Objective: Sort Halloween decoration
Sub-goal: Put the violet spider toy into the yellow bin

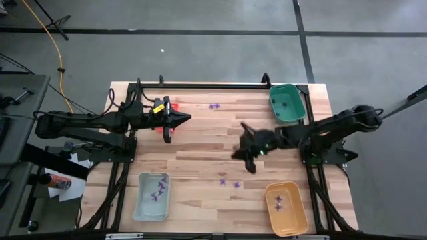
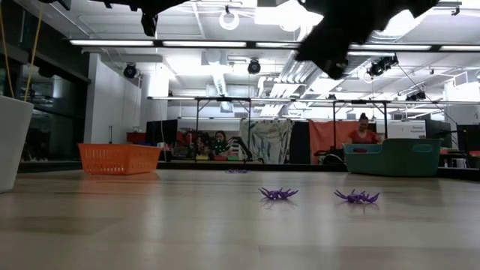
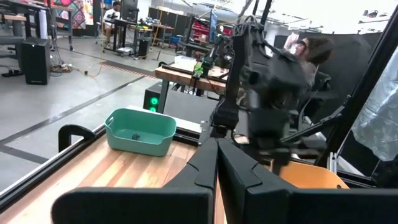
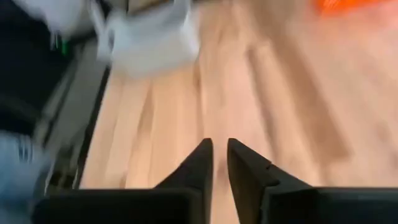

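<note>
Wooden planks make up the desk (image 1: 200,150), which stands on a grey floor with a busy workshop beyond it. Both dark arms reach inward: the left gripper (image 1: 181,119) waits over the far left part of the desk beside the red tray (image 1: 167,128), its jaws pressed together and empty; the right gripper (image 1: 247,162) hangs above the middle of the desk, blurred as if in motion, and its wrist view shows the jaws parted by only a narrow slit with nothing between them. A green tray (image 1: 287,104) sits at the far right corner, an orange tray (image 1: 285,208) at the near right and a pale blue tray (image 1: 151,196) at the near left. Smallest are the Halloween decoration pieces: two loose purple ones (image 1: 229,182) lie on bare wood between the two near trays, two more (image 1: 213,105) near the far edge, others already inside the blue and orange trays. I judge the risk to be a fast descent onto such flat, tiny pieces: barely parted jaws could miss, flick a piece away, or jam their tips into the wood.
</note>
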`<state>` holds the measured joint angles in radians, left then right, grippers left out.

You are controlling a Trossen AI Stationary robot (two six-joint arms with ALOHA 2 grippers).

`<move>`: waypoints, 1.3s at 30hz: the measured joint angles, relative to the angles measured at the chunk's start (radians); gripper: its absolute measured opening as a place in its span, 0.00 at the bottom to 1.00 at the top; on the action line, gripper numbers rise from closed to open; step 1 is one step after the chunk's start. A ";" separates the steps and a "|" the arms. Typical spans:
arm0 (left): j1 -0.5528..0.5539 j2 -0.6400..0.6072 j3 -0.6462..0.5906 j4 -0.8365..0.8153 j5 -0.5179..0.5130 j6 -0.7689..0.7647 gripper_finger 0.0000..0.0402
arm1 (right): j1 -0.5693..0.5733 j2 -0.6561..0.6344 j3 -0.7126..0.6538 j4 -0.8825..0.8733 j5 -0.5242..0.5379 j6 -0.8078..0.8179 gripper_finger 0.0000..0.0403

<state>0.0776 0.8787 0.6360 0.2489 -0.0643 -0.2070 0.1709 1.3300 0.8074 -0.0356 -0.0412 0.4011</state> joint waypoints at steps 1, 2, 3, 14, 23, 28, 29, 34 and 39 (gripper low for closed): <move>0.000 0.000 0.000 0.000 0.000 0.000 0.00 | 0.031 0.000 0.000 -0.038 0.006 -0.001 0.13; 0.000 0.000 0.000 -0.001 0.000 0.000 0.00 | 0.060 0.000 0.000 -0.075 0.012 -0.003 0.16; 0.000 0.000 0.000 -0.001 0.000 0.000 0.00 | 0.087 0.002 0.000 -0.113 0.016 -0.009 0.19; 0.000 0.001 0.000 -0.021 0.000 0.000 0.00 | 0.247 0.224 0.081 -0.199 -0.041 -0.087 0.41; 0.000 0.000 0.000 -0.026 0.000 -0.009 0.00 | 0.255 0.489 0.276 -0.398 -0.033 -0.251 0.41; 0.000 0.000 0.000 -0.027 0.000 -0.017 0.00 | 0.255 0.514 0.297 -0.402 -0.002 -0.287 0.41; 0.000 0.000 0.000 -0.028 0.000 -0.017 0.00 | 0.255 0.514 0.298 -0.402 0.011 -0.286 0.41; 0.000 0.000 0.000 -0.045 0.000 -0.017 0.00 | 0.255 0.514 0.298 -0.406 0.034 -0.310 0.41; 0.000 0.000 0.000 -0.052 0.000 -0.018 0.00 | 0.255 0.531 0.298 -0.406 0.038 -0.338 0.41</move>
<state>0.0778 0.8791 0.6365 0.1967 -0.0639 -0.2245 0.4255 1.8609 1.1049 -0.4415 -0.0036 0.0629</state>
